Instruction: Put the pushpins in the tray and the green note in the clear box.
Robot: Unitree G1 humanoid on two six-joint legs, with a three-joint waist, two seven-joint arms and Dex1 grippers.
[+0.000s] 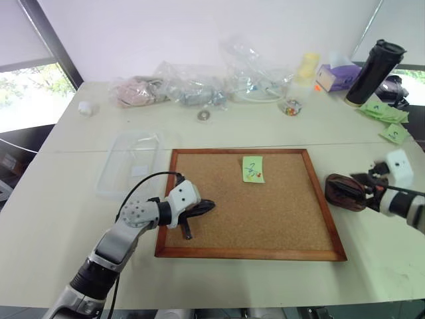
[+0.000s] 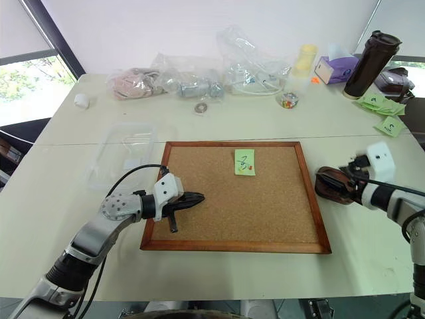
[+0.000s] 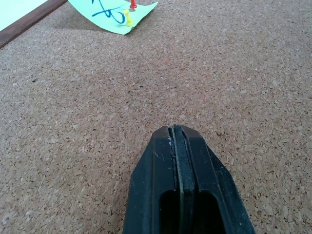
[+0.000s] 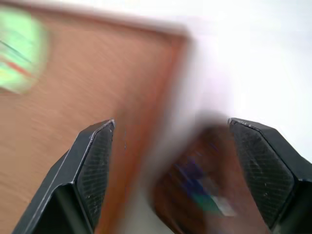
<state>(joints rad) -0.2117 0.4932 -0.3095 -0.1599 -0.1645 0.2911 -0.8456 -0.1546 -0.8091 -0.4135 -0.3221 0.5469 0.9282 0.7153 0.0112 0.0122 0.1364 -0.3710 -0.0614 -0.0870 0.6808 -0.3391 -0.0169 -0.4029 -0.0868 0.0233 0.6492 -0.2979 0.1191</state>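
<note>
Here a pale table (image 1: 80,153) is sitting by a window, bearing a cork board (image 1: 265,219). The green note (image 1: 253,169) is lying pinned on the board by a red and a yellow pushpin (image 3: 128,20); its dark scribble is probably not legible. The clear box (image 1: 126,163) is resting left of the board, the tray (image 1: 342,193) right of it. The left gripper (image 1: 207,206) is hovering pressed together over cork, holding nothing; the right gripper (image 4: 170,161) is gaping wide above the tray, empty.

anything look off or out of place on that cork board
Nothing is spilled or damaged. The green note sits slightly tilted on the cork board, held by a red pushpin and a yellow pushpin, with one edge lifting a little off the cork.
</note>
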